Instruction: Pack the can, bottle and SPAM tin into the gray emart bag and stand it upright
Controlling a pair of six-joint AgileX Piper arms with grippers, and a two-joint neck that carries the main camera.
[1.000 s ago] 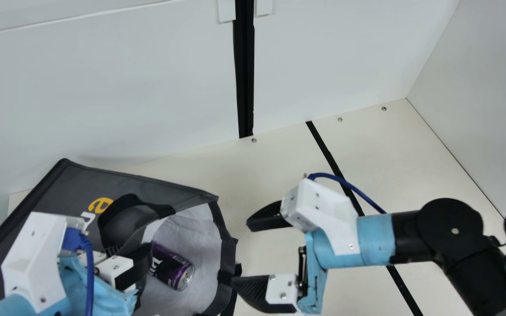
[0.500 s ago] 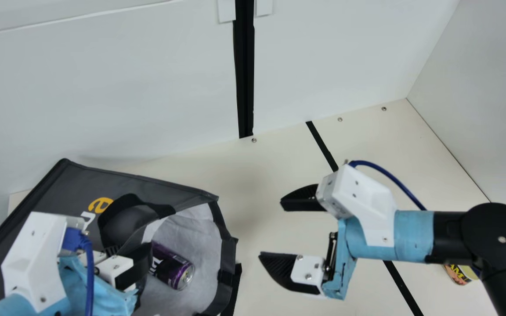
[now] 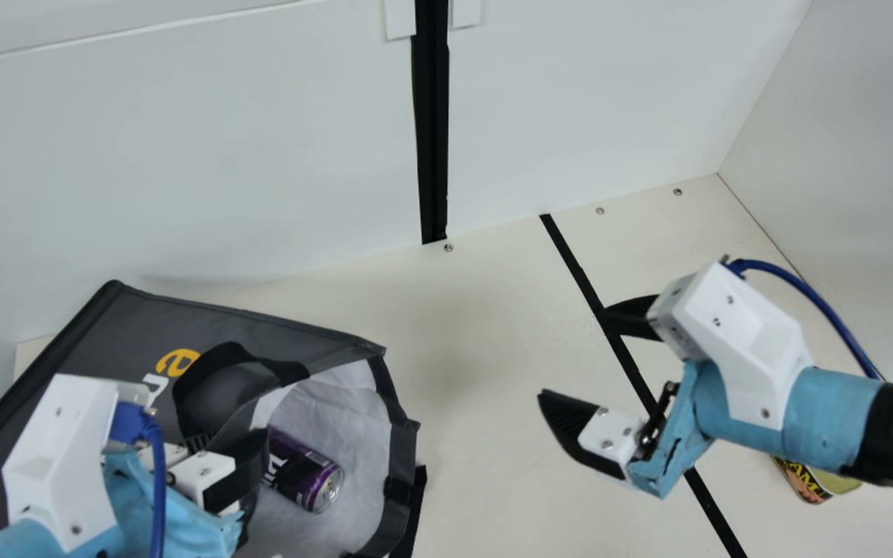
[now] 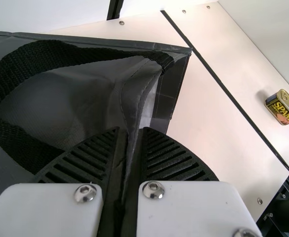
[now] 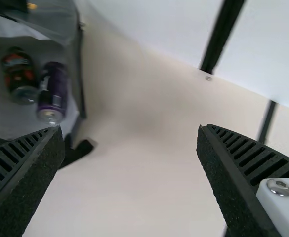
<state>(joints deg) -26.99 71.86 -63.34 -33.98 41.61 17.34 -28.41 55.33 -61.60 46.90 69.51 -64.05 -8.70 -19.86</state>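
Note:
In the main view my left gripper [image 3: 218,449] is shut on the upper mouth edge of the gray bag [image 3: 245,314], which lies on its side with its mouth to the right. The left wrist view shows the left gripper [image 4: 129,148] pinching the bag's fabric. Inside the bag lies the purple can [image 3: 303,473]; the right wrist view shows the bottle [image 5: 20,74] beside the can [image 5: 53,94]. My right gripper [image 3: 578,353] stands open over the table, right of the bag; its fingers [image 5: 23,168] hold nothing. The SPAM tin [image 3: 815,479] is partly behind the right arm; the left wrist view shows the tin [image 4: 283,107] whole.
A black strip [image 3: 578,271] crosses the cream table [image 3: 485,310], between the bag and the tin. White walls [image 3: 198,155] close off the back and right side. A black strap [image 5: 77,150] sticks out by the bag's mouth.
My right arm has moved right, away from the bag's mouth, its gripper staying open and tilting somewhat. The SPAM tin has come into sight beneath that arm. My left gripper and the bag have kept still.

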